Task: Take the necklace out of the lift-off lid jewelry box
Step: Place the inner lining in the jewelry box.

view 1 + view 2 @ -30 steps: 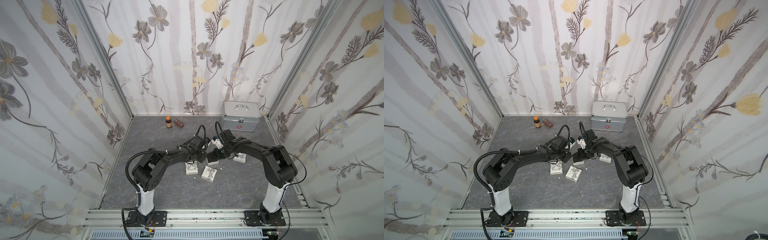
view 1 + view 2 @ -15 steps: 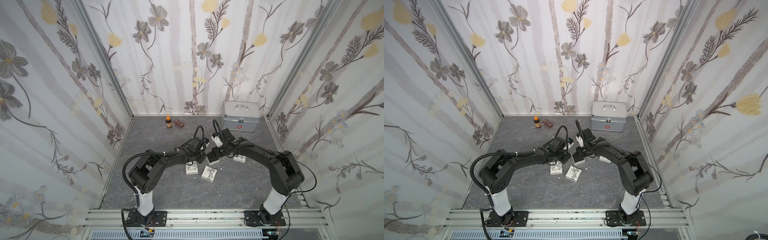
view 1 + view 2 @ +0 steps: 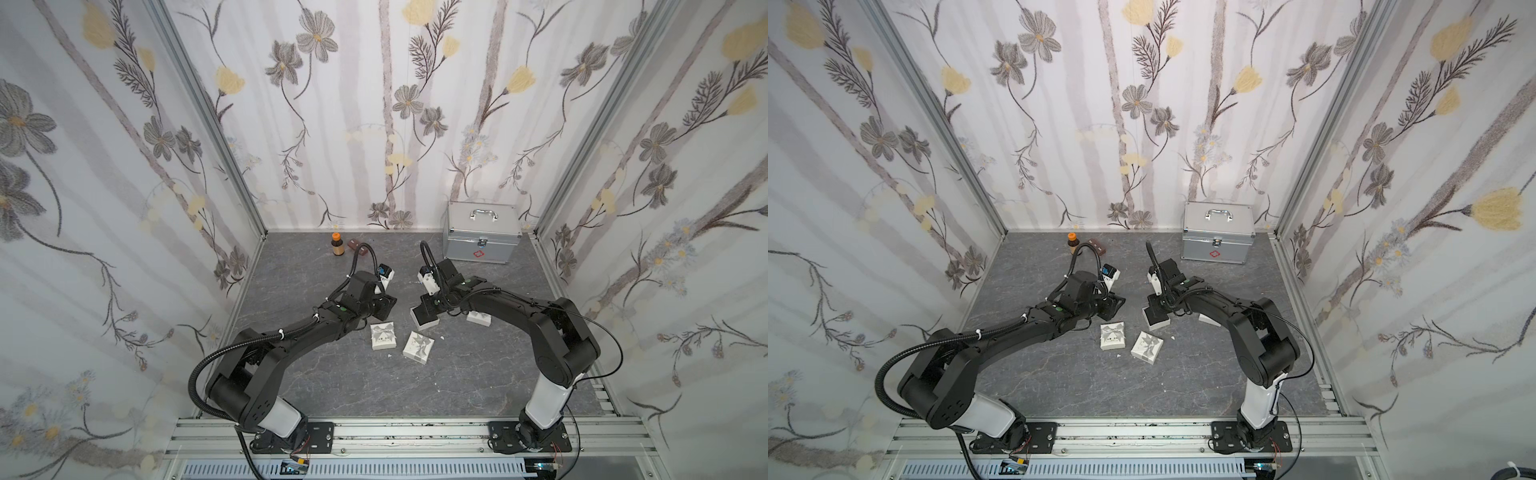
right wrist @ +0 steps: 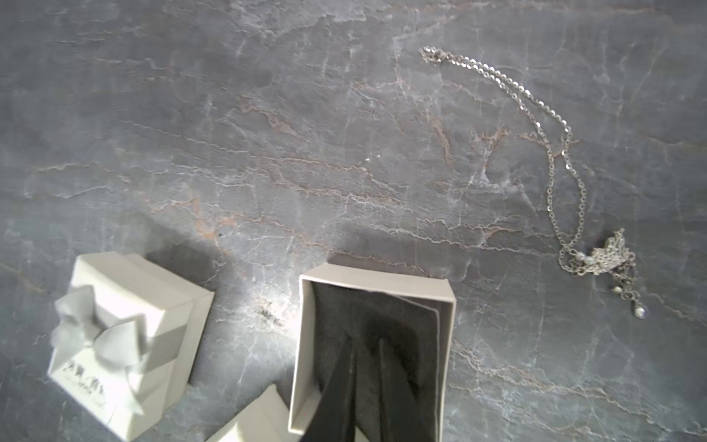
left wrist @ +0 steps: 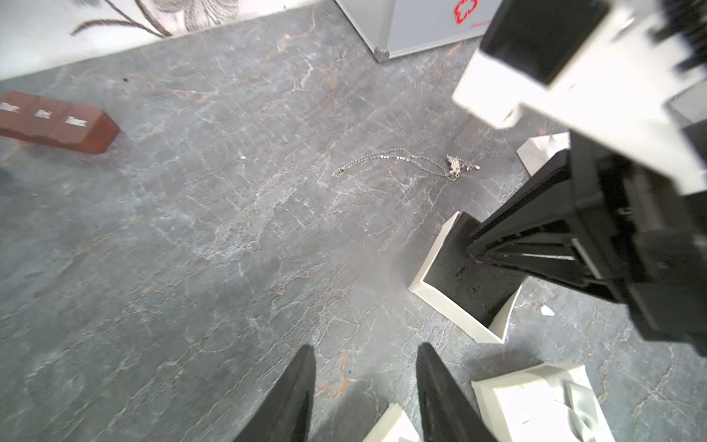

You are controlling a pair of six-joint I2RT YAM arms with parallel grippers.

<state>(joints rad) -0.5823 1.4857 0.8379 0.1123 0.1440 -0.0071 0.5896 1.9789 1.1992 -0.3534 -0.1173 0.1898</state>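
Note:
The necklace (image 5: 401,160), a fine silvery chain with a small cluster at one end, lies loose on the grey table, outside the box; the right wrist view shows the necklace (image 4: 554,164) too. The open white jewelry box (image 3: 424,319) has a black lining and no lid. My right gripper (image 4: 367,342) reaches down into the open box (image 4: 373,285), its fingers drawn together over the lining; from the left wrist view the right gripper (image 5: 474,254) comes to one point. My left gripper (image 5: 365,356) hovers open and empty over bare table beside the box (image 5: 432,268).
Two closed white boxes with bows (image 3: 382,336) (image 3: 418,347) sit just in front of the open box. A white lid-like piece (image 3: 478,318) lies under the right arm. At the back stand a metal case (image 3: 482,237), a small bottle (image 3: 338,245) and a brown block (image 5: 57,122).
The right gripper's fingers have closed together inside the open box. The left gripper has opened wider and drawn back a little from the right one.

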